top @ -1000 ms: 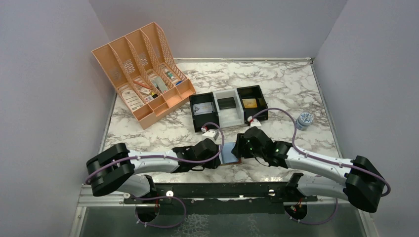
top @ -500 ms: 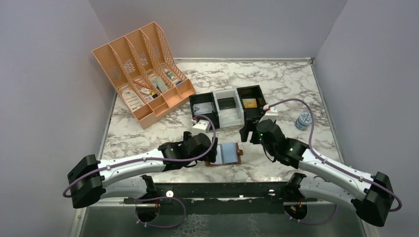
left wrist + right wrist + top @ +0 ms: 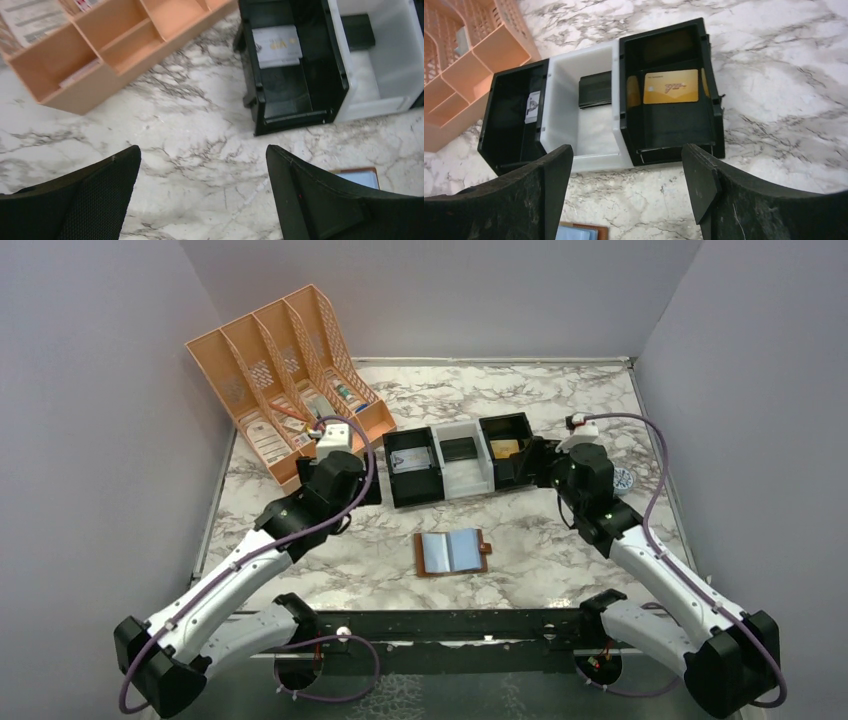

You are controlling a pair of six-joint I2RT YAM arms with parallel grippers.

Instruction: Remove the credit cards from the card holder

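Observation:
The card holder, a brown wallet, lies spread open on the marble near the front middle, apart from both arms. Pale blue sleeves show inside it. Its back right corner shows in both wrist views. My left gripper hangs open over bare marble, left of the trays. My right gripper is open too, beside the right black tray. A pale grey card lies in the left black tray and a gold card in the right one.
A row of black, white and black trays stands behind the wallet; the white tray holds a black block. An orange desk organiser with papers sits at the back left. A small round jar stands at the right. Grey walls enclose the table.
Both grippers have opened and drawn up and back from the wallet, the left toward the organiser, the right toward the right tray. The wallet now lies open and uncovered.

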